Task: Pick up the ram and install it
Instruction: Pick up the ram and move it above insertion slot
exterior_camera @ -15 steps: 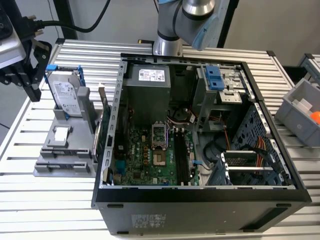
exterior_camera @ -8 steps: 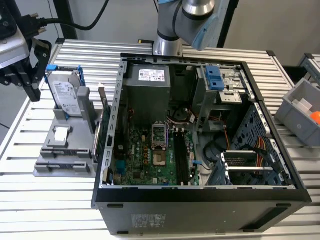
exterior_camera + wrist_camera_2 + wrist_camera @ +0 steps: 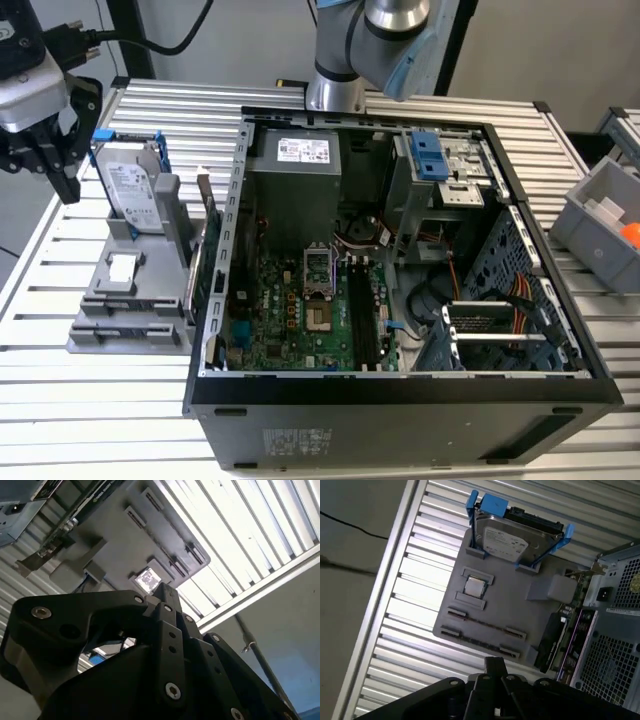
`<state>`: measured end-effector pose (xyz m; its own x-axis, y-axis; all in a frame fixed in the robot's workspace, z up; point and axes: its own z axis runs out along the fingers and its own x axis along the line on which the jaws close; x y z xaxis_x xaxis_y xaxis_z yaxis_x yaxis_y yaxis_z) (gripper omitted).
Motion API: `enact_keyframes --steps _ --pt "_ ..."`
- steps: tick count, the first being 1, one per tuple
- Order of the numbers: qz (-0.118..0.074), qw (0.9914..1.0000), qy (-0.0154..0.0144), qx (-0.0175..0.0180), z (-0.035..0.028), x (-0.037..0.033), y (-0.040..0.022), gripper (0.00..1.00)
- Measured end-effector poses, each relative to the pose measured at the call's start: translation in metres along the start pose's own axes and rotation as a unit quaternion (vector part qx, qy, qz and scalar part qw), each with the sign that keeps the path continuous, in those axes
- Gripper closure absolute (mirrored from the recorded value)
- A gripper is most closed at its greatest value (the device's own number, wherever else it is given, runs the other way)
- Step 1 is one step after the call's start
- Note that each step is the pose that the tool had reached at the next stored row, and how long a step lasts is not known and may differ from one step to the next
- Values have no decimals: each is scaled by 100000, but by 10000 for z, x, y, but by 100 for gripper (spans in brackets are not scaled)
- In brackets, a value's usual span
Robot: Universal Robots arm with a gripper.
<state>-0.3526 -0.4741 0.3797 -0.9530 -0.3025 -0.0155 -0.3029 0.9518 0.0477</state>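
Note:
My black gripper (image 3: 64, 186) hangs at the exterior view's left, above the far left corner of a grey holder tray (image 3: 110, 335), with its fingers together and nothing between them. In both wrist views the fingertips (image 3: 495, 663) (image 3: 165, 593) point toward that tray (image 3: 515, 610). Two long clip-ended slots (image 3: 482, 625) cross the tray; each shows a thin dark line, and I cannot tell whether that is the ram on edge or a bare groove. The open computer case (image 3: 400, 390) lies to the right, with long black memory slots (image 3: 360, 318) on its motherboard.
A hard drive in a blue bracket (image 3: 132, 185) (image 3: 510, 539) stands upright on the tray, with a small silver chip (image 3: 474, 586) below it. An expansion card (image 3: 200, 250) stands between tray and case. A grey bin (image 3: 600, 220) sits at the right. The arm's base (image 3: 335, 85) rises behind the case.

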Motion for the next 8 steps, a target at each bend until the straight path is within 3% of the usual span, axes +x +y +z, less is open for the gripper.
enact_keyframes --steps 8 --pt "-4287 99908 209 -66 0 0 0 100"
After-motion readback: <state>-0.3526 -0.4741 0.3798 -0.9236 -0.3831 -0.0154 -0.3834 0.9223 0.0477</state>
